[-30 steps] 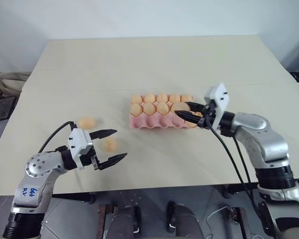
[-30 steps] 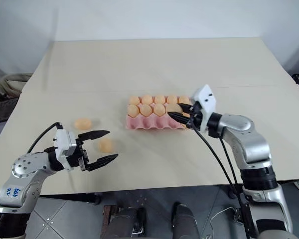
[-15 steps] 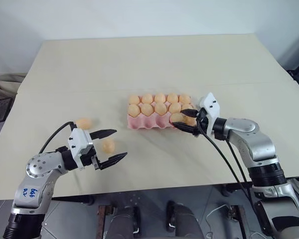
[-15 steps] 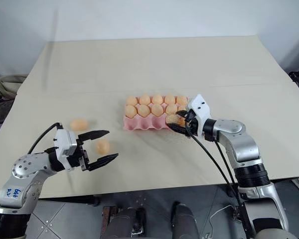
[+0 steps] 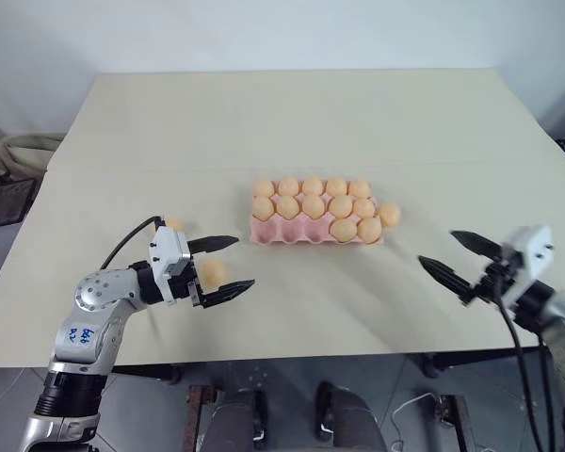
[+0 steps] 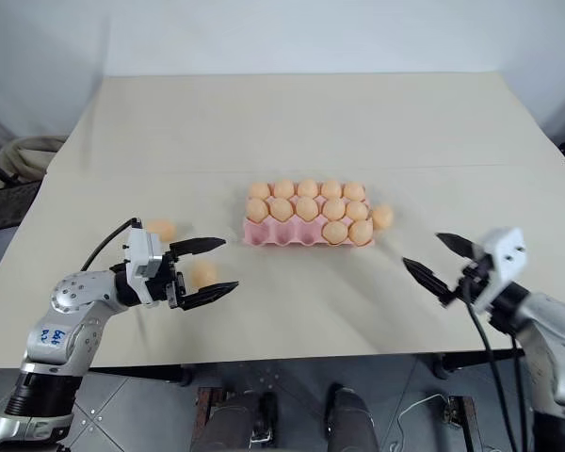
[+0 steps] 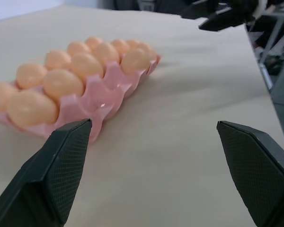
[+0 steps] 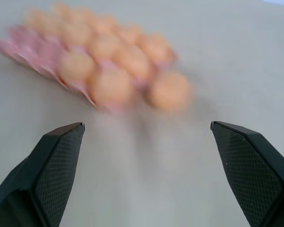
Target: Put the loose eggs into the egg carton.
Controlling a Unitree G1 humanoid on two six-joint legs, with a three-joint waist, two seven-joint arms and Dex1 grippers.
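The carton [image 5: 317, 230] lay mid-table [image 5: 292, 122], long axis left to right, with one egg [image 5: 389, 214] touching its right end. Two eggs [image 5: 211, 273] lay near-left, one below the left gripper's [image 5: 225, 263] spread fingers. The right gripper [image 5: 455, 257] hung spread, near-right, well apart.

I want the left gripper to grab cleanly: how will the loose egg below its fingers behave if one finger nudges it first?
The egg is a smooth oval lying free on the flat table, so a one-sided nudge would probably roll it away. The left gripper stands open above it; closing both fingers evenly seems safer. Its matte surface likely gives fair grip.
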